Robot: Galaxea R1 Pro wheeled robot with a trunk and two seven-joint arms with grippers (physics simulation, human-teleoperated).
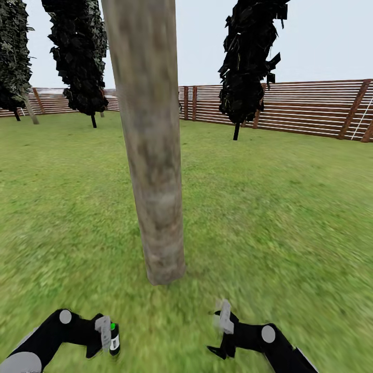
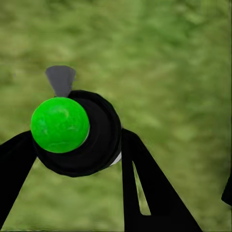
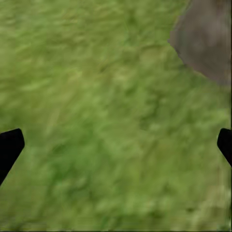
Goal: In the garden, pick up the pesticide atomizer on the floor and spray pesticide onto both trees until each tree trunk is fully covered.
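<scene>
A thick, pale tree trunk rises through the centre of the head view, its foot planted in the grass lawn just above the two arms. At the lower left of the frame the left hand is pinched on the pesticide atomizer, a small black bottle with a green top, held between its fingers; the left wrist view shows the green cap and a grey nozzle over grass. At the lower right the right hand hangs with nothing in it, its fingertips spread wide at opposite edges of the right wrist view, with the trunk's base in that frame's upper right corner. Dark cypress-like trees and a slatted brown fence line the background.
</scene>
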